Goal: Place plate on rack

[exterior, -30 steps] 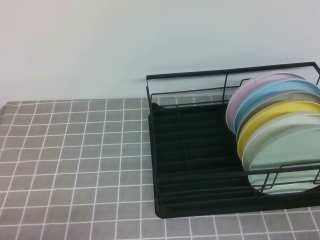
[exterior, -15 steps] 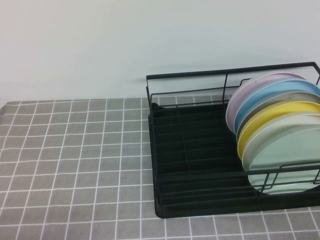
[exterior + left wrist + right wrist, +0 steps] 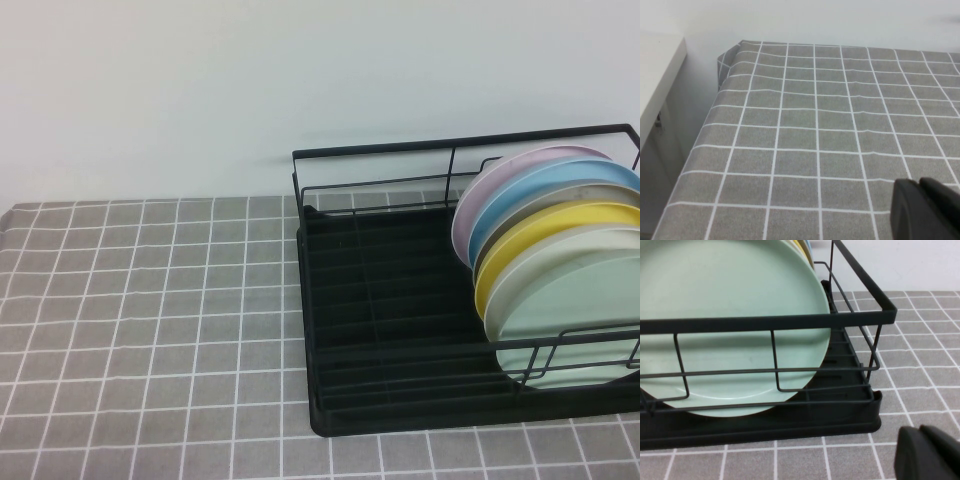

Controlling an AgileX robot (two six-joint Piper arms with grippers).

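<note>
While plate (image 3: 570,310) fronts the rack (image 3: 390,300), both end effectors (image 3: 927,210) (image 3: 930,452) idle.

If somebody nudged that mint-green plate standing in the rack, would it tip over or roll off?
Probably neither. The mint-green plate stands on edge behind the black wire rack's front rail, leaning on the other plates. It looks stiff, smooth, likely light. Left gripper is over bare cloth; right gripper is outside the rack.

— How many plates?
— Six upright in one rack (image 3: 380,290): a pink plate (image 3: 510,170), blue plate (image 3: 575,185), grey plate (image 3: 585,200), yellow plate (image 3: 570,228), white plate (image 3: 590,247), green plate (image 3: 570,310).
— Hands?
— Two: left hand (image 3: 927,210), right hand (image 3: 930,452).
</note>
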